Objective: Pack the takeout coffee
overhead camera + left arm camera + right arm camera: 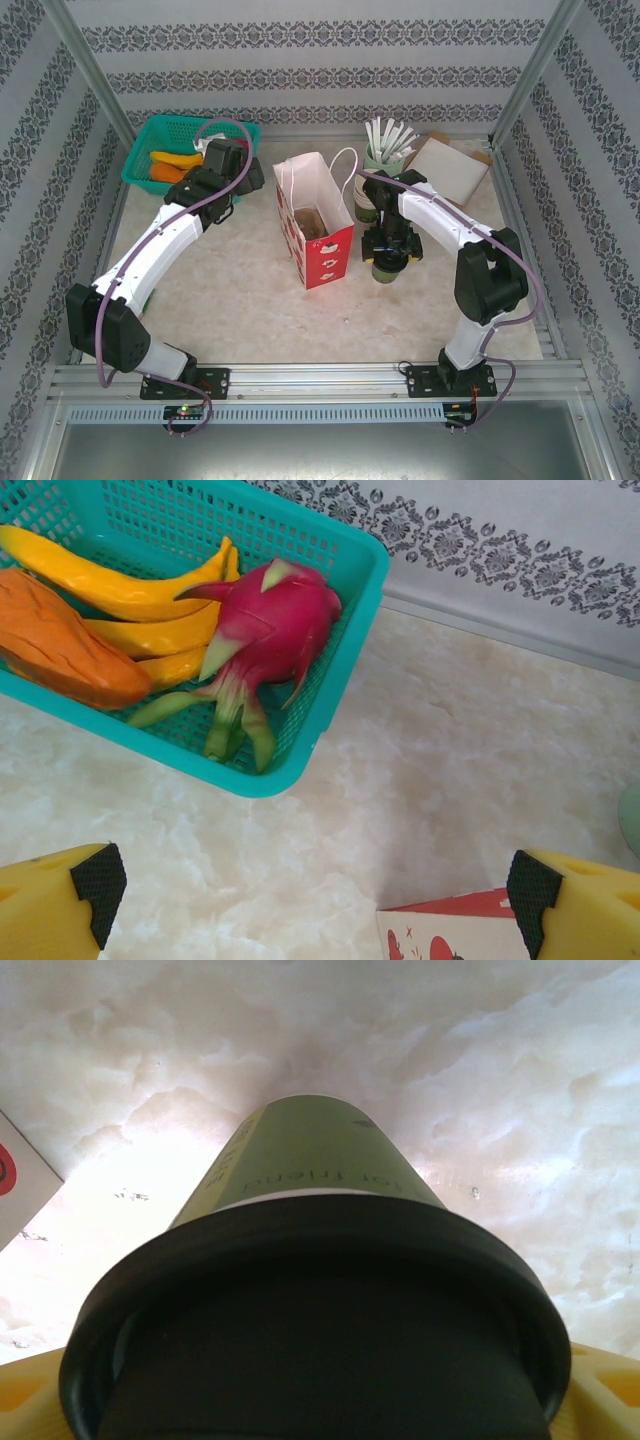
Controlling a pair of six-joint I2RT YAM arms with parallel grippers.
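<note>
Two pincers: L pincer jaws wide apart nr basket; R pincer straddles takeout coffee, upright on worktop just right of paper bag, can't tell if clamped.

Left arm and right arm: white shells, black joints
Both stand on black base plates, and a lilac cable runs along each. The left tool has yellow fingers with black pads; the right tool has yellow fingers too.
</note>
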